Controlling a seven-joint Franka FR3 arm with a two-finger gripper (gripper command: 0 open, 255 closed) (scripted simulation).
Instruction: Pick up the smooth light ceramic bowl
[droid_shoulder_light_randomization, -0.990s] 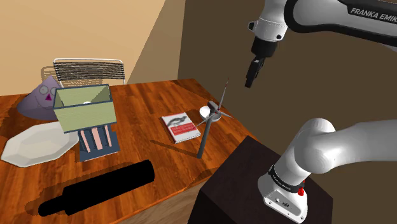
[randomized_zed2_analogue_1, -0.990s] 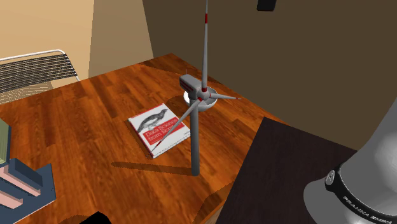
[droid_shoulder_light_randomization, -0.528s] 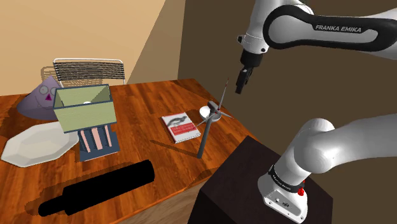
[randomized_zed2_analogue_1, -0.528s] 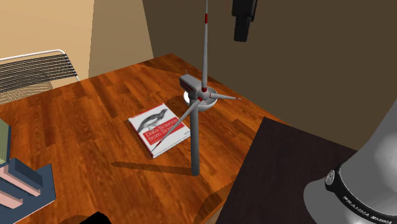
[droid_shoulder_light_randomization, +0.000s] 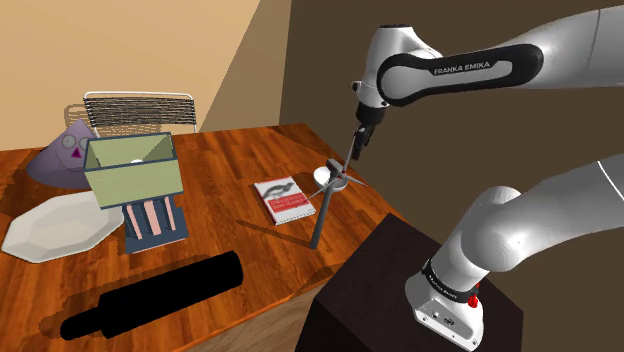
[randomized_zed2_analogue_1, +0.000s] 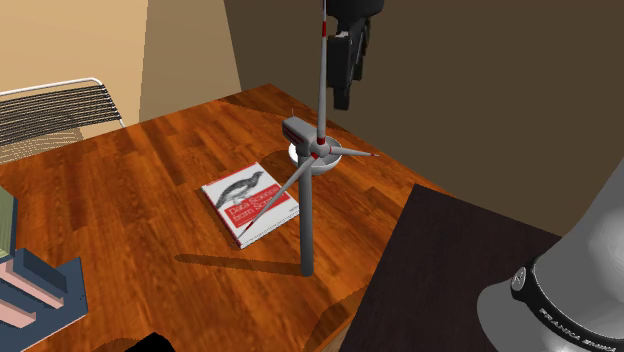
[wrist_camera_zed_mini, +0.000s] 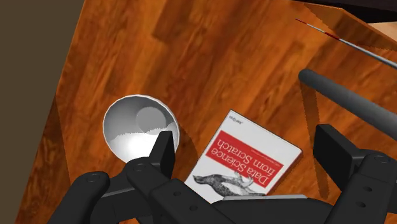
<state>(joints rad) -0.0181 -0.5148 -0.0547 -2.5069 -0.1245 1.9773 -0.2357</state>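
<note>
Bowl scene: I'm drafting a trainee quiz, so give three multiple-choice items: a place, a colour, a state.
1. Where is the bowl? A held in the air; B on the table beside the book; C on the floor.
2. The book's band is: A blue; B green; C red.
3. The end effector is: A open, empty; B shut on the bowl; C shut on nothing.
Key: B, it sits on wood next to the book; C, red shows around the title; A, its fingers stand apart.

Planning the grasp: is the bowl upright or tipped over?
Upright. The bowl shows its full round rim and empty hollow inside from above in the wrist view.
</note>
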